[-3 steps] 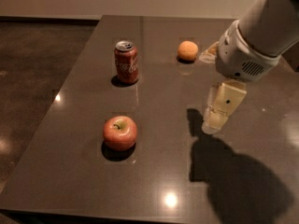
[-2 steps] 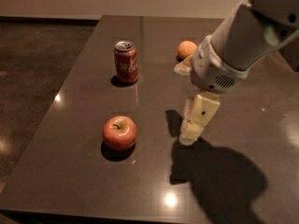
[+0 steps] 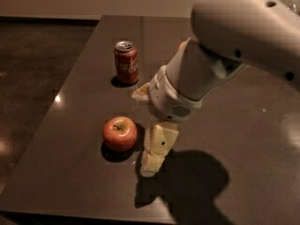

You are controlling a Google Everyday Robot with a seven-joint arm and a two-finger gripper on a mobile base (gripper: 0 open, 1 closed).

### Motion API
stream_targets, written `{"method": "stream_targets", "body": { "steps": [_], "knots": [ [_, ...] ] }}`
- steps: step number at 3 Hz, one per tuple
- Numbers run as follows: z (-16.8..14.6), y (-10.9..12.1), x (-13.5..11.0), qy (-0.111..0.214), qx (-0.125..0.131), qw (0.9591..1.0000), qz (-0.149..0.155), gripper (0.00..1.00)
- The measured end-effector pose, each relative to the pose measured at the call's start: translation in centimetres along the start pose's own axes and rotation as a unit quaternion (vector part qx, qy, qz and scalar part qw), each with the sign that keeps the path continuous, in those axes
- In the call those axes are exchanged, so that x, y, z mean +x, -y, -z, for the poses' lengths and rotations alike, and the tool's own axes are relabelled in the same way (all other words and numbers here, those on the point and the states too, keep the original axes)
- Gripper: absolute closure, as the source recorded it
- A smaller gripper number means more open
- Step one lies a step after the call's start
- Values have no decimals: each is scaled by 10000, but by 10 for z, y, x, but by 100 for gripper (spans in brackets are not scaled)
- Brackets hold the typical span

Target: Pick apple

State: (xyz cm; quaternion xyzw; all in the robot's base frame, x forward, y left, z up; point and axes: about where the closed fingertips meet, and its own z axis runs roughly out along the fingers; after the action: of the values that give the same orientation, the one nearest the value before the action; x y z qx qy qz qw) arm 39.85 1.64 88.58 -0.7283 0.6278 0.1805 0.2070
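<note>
The apple (image 3: 120,133) is round and red with a yellowish patch around its short brown stem. It sits on the dark table (image 3: 65,139) near the front left. My gripper (image 3: 152,159) hangs from the big white arm (image 3: 211,64), pointing down at the table just to the right of the apple, very close to it. Nothing shows in the gripper.
A red soda can (image 3: 126,62) stands upright behind the apple, towards the table's far left. The arm hides nearly all of the small orange fruit at the back. The table's front edge (image 3: 84,209) is close below the gripper, and the left edge drops to a dark floor.
The arm has swung left and towards the front of the table. The gripper has gone from the table's right middle to right beside the apple. The apple and can have not moved.
</note>
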Motion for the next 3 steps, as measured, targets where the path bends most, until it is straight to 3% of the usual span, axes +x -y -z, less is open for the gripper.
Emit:
{"method": "stream_targets", "body": {
  "steps": [2,3],
  "knots": [
    [-30,0,-27,139,4,9997,208,0],
    [-40,11,-27,111,79,9997,214,12]
  ]
}}
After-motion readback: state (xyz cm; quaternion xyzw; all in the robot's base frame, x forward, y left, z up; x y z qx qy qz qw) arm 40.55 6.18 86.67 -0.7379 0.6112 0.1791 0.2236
